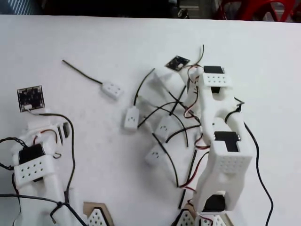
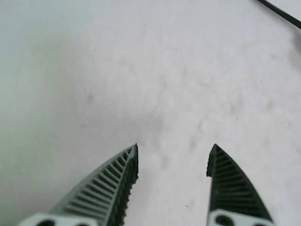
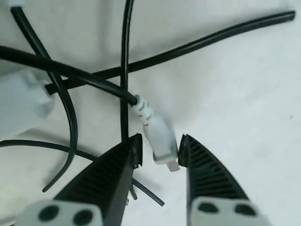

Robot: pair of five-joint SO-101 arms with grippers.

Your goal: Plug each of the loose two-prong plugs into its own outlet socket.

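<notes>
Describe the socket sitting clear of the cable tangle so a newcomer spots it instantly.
On the table, look left of the cable tangle in the high view. The socket is the white block lying alone, farthest left. Its one straight black cord crosses nothing, whereas the other sockets' cords run into the tangle.

1 white socket [image 1: 112, 89] lies apart from tangled black cords [image 3: 211, 38]; several white plugs lie among them.

Jaws parted around white plug [image 3: 160, 139], black cords [image 3: 188, 47] crossing behind
</notes>
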